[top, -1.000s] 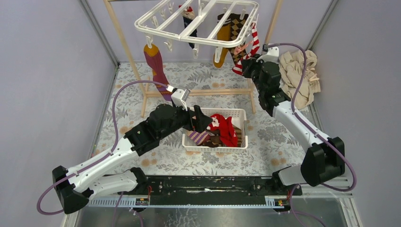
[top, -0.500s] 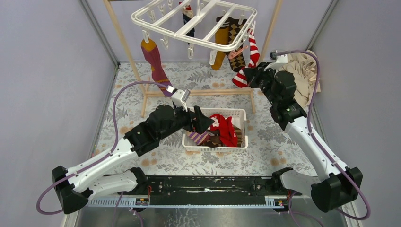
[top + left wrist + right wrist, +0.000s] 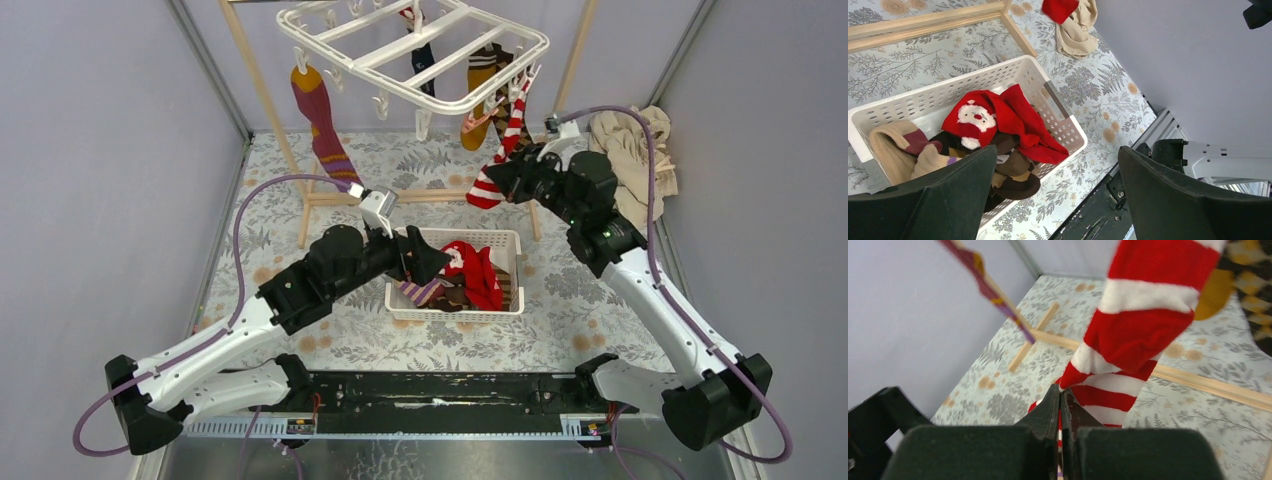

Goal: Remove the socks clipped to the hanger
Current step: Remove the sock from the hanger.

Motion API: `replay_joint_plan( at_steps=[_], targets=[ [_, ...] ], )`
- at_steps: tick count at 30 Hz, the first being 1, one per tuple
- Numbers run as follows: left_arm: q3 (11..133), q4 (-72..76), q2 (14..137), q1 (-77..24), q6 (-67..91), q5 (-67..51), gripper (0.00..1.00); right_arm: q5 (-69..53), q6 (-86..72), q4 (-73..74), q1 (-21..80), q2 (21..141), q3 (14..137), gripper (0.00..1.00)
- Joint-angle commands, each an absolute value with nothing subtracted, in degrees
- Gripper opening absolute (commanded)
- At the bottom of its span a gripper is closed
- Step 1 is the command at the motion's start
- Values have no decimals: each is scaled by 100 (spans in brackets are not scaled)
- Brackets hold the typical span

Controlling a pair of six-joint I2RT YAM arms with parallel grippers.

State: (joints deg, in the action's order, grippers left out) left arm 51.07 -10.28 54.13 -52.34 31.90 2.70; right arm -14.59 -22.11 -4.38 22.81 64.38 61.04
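From above, my right claw [image 3: 497, 182] has swung left since a second ago, dragging the striped sock [image 3: 505, 140], and the hanger [image 3: 400, 55] has tipped with it. The sock slants from its clip down-left, toe in my pinch. My left claw [image 3: 425, 258] hangs over the basket [image 3: 505, 238].

Left wrist: fingers spread wide above the basket.

Right wrist: jaws pressed together on the striped toe.

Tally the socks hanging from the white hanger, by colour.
maroon striped sock: 1
navy sock: 1
mustard sock: 1
brown argyle sock: 1
red-and-white striped sock: 1
Total: 5
A pinkish bit beside the mustard sock is too small to identify, so it is not counted.
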Motion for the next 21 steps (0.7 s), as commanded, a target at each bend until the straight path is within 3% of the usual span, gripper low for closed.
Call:
replay_joint_plan(
  at_steps=[1, 15, 21],
  targets=[
    [5046, -730, 5314, -5283, 3235, 288, 99, -1341, -1703, 43, 2954, 6662, 6882, 0],
    [4990, -1004, 4956, -5291, 3225, 448, 99, -55, -749, 1768, 4843, 8656, 9557, 0],
    [5023, -1177, 4825, -5292, 3200, 534, 99, 143, -617, 2299, 5173, 9497, 10664, 0]
  ],
)
